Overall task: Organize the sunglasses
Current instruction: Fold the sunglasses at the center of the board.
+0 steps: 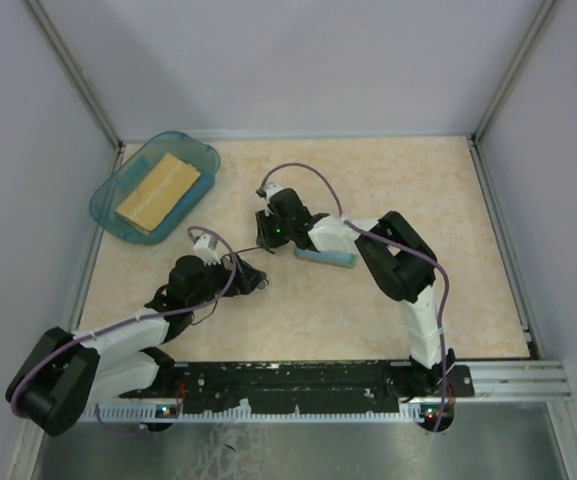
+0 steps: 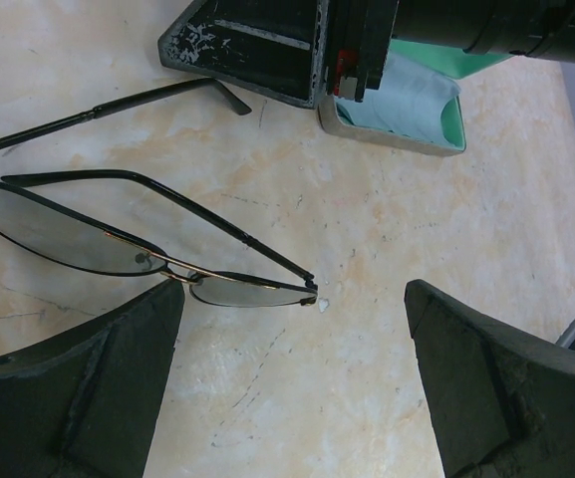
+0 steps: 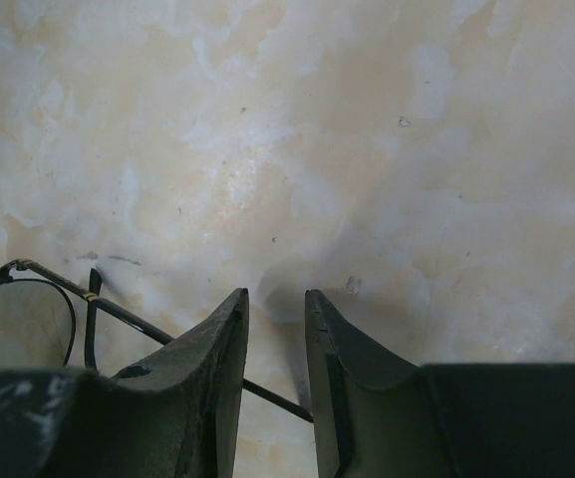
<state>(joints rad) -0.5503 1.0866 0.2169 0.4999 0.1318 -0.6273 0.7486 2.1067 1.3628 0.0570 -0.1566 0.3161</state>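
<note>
The sunglasses [image 2: 58, 234] lie on the beige table with one temple arm folded along the lenses and the other stretched out toward the case. My left gripper [image 2: 292, 299] hangs wide open just over them, its left finger beside one lens, nothing between the fingers. From above, the sunglasses [image 1: 255, 277] show at the left gripper's [image 1: 240, 272] tip. My right gripper [image 3: 277, 294] points down at the table with its jaws a narrow gap apart. The tip of the outstretched temple arm [image 3: 267, 393] crosses that gap loosely. One lens [image 3: 23, 324] shows at the lower left.
The open grey case [image 2: 397, 139] with green lining holds a light blue cloth [image 2: 412, 100]; it lies just to the right of the right gripper's fingers, and from above the case [image 1: 326, 257] shows beside the right forearm. A blue tub [image 1: 103, 205] with a yellow block [image 1: 158, 188] stands at the back left.
</note>
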